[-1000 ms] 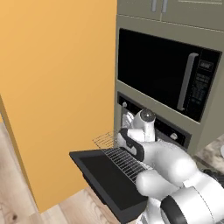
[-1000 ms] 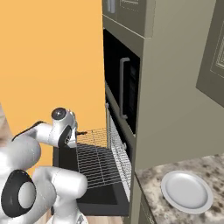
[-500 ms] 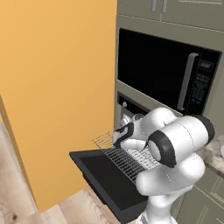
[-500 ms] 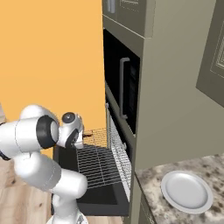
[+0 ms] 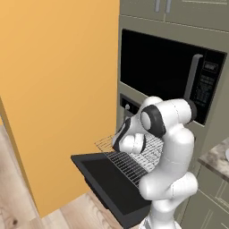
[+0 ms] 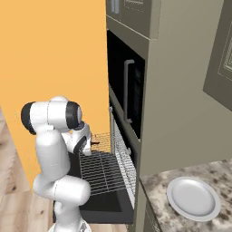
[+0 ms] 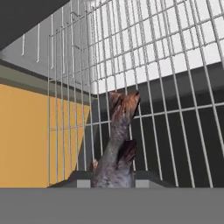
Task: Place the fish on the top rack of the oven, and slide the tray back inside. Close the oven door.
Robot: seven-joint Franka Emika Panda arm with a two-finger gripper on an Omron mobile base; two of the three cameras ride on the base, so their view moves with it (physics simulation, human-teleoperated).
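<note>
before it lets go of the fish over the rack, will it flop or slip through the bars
The fish sticks straight out from the gripper without drooping, so it is probably stiff. It looks wider than the gaps in the top rack, so it should likely rest across the bars. Its slim, tapered body may still slide if the rack is pushed sharply.
</note>
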